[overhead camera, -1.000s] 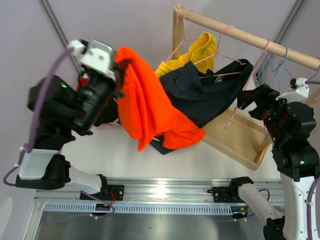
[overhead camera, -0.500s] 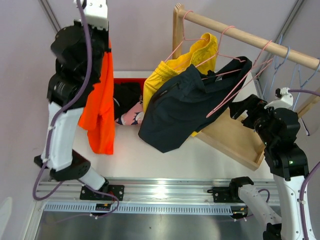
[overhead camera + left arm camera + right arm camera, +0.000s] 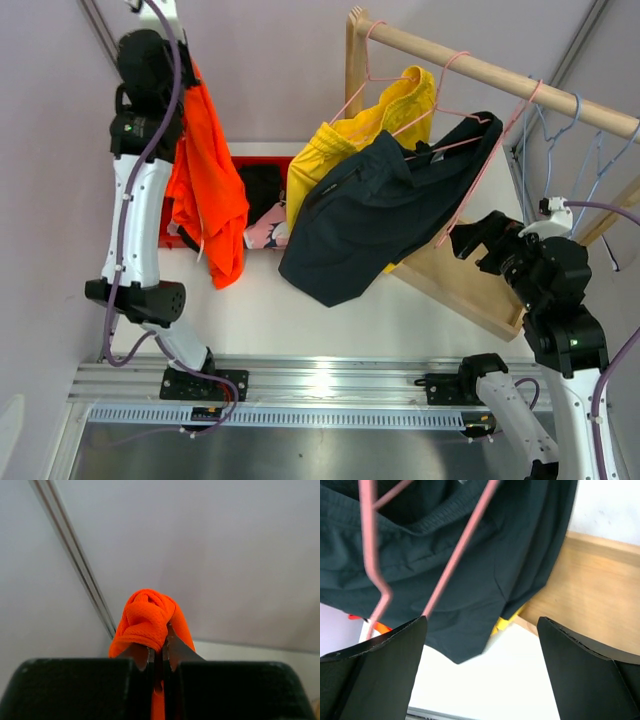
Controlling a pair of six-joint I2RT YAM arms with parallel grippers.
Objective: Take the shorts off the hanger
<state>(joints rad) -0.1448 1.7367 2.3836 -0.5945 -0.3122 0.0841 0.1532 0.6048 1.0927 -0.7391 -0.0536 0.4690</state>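
Observation:
The orange shorts hang from my left gripper, which is shut on a bunched fold of them and held high at the far left, off any hanger. The dark charcoal shorts hang on a pink hanger from the wooden rail, with the yellow shorts behind them on another pink hanger. My right gripper is open and empty beside the charcoal shorts' lower right edge. Black shorts and pink patterned shorts lie in a red bin.
The rack's wooden base lies under my right gripper, and its upright post stands behind the yellow shorts. Empty blue hangers hang at the rail's right end. A metal rail runs along the near edge.
My left arm swung down and to the far left, carrying the orange shorts away from the rack. The charcoal shorts settled to hang lower. My right gripper moved slightly down and left.

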